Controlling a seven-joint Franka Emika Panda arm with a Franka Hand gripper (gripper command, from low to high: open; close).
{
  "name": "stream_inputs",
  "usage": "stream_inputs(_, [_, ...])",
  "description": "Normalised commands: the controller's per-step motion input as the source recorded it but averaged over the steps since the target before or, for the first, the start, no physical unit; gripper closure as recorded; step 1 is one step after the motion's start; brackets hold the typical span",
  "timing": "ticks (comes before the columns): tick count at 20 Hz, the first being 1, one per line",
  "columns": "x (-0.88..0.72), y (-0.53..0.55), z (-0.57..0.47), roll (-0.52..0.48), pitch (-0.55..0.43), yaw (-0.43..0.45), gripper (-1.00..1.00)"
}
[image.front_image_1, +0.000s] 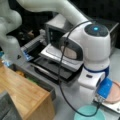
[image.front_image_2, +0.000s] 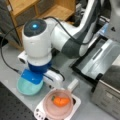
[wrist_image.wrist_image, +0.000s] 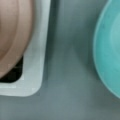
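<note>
Carrot (image.front_image_2: 60, 101) in pink bowl (image.front_image_2: 58, 106), low middle of a front view.
Gripper hidden under the wrist (open or closed, cannot tell), low between pink bowl and teal bowl (image.front_image_2: 28, 86); could bump either rim.

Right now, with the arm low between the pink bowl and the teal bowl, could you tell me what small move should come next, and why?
Probably a short sideways shift toward the pink bowl, stopping above the carrot. The wrist view shows only bare table below, with the teal bowl on one side and the white scale under the pink bowl on the other. The gripper itself does not show, so I would keep the move small.
</note>
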Motion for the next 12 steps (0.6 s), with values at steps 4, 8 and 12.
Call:
stream_inputs(4, [0.02, -0.52, 0.01, 0.155, 0.053, 0.061, -1.00])
stream_inputs(8, [0.09, -0.51, 0.02, 0.225, 0.053, 0.056, -1.00])
stream_inputs(12, [0.18, -0.35, 0.02, 0.254, 0.049, 0.052, -1.00])
